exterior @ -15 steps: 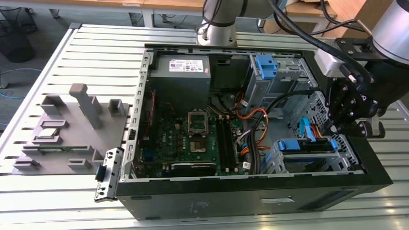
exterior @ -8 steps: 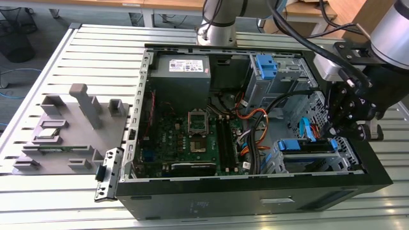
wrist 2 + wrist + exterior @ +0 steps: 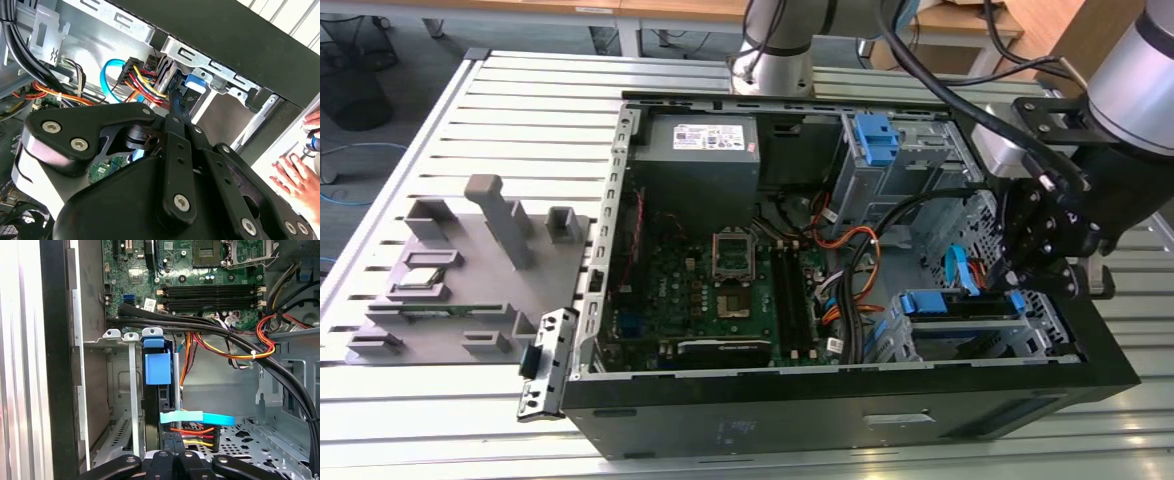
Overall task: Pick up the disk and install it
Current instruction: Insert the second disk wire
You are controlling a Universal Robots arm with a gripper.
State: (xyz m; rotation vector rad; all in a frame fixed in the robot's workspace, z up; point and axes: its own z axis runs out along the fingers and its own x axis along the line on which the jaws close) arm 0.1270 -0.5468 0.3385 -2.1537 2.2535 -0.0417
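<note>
The disk [image 3: 958, 303] sits in the drive cage at the case's front corner on the exterior view's right, its bright blue bracket facing up. In the first wrist view the disk [image 3: 157, 370] stands edge-on between the cage's metal rails, with a blue tab at its end. My gripper [image 3: 1014, 292] hangs just beside that cage. Its black fingers come together in a narrow tip, shut with nothing between them, in both wrist views [image 3: 173, 100] [image 3: 172, 457]. The tip is at the disk's cable-side end; I cannot tell if it touches.
The open black computer case [image 3: 854, 390] lies on a slatted metal table [image 3: 520, 90]. Red, yellow and orange power wires [image 3: 200, 435] and a flat blue cable [image 3: 197, 417] crowd the disk's end. A bare blue bracket [image 3: 874, 140] sits in the upper cage. A person's hand [image 3: 295, 175] is outside the case.
</note>
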